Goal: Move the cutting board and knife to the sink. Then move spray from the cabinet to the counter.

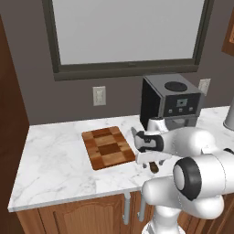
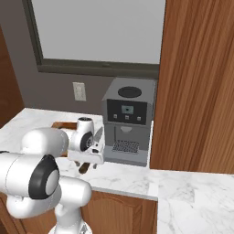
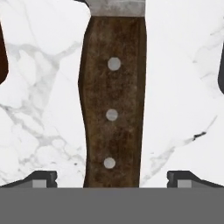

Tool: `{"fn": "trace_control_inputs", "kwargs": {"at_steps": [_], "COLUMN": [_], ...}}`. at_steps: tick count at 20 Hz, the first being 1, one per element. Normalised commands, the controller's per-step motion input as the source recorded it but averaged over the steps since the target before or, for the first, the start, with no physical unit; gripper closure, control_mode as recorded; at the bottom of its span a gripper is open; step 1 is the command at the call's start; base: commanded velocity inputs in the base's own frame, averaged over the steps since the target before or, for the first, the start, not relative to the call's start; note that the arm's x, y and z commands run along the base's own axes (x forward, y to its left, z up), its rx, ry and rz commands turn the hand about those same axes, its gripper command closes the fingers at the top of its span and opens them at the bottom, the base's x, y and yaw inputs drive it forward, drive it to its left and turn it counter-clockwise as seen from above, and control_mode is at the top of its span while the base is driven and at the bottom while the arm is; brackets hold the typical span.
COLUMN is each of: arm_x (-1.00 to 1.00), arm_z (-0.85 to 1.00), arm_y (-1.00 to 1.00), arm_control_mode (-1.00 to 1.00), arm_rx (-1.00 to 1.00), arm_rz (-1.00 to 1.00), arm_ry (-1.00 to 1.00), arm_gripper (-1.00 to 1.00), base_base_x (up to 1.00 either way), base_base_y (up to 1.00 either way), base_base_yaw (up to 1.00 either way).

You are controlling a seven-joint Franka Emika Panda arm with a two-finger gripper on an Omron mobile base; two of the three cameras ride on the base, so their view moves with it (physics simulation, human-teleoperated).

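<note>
Two dark finger tips of the white arm's two-finger gripper [image 3: 112, 179] spread wide, one at each lower corner of the hand view, nothing pinched between them. Directly between and beyond those tips: dark brown riveted wooden handle of the chef's knife [image 3: 113, 105], lying flat on the white marble-look counter [image 3: 39, 109]. Long axis of handle running straight away from the pincer, square to the line joining the tips. Three silver rivets in a row up the middle; start of silver blade at far end of handle, at top of hand view. Handle roughly centred in the gap, bare marble on both sides. No contact with either tip visible.

From the left base view: gripper [image 1: 147, 161] pointing down, low over the counter near its front edge, dark butt of the knife [image 1: 154, 168] poking out just under it. Middle of knife hidden by the hand, blade end showing past its far side. From the right base view: same hand [image 2: 87, 157] low over the worktop, a brown stub of knife handle [image 2: 83, 168] below it.

Out to the pincer's left in the left base view: rectangular wooden cutting board with light and dark brown checker blocks [image 1: 109, 147], flat on the counter, just beside the hand, not touching it as far as visible. Behind the pincer, toward the wall: grey and black coffee machine [image 1: 170, 103].

Judgement: knife pick in hand, board not yet moved. Alignment looks right for a straight descent and a close across the handle's narrow width. Height above handle hard to gauge.
</note>
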Motion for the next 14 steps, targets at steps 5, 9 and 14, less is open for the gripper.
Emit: {"fn": "trace_control_inputs", "kwargs": {"at_steps": [5, 9, 14], "arm_x": [0.0, 0.0, 0.0], "arm_z": [-0.36, -0.23, 0.0], "arm_y": [0.0, 0.0, 0.0], "arm_control_mode": [-1.0, -1.0, -1.0], "arm_rx": [0.0, 0.0, 0.0], "arm_rz": [0.0, 0.0, 0.0], "arm_ry": [0.0, 0.0, 0.0], "arm_gripper": [-1.0, 1.0, 1.0], "base_base_x": [0.0, 0.0, 0.0], "base_base_y": [0.0, 0.0, 0.0], "base_base_yaw": [0.0, 0.0, 0.0]}}
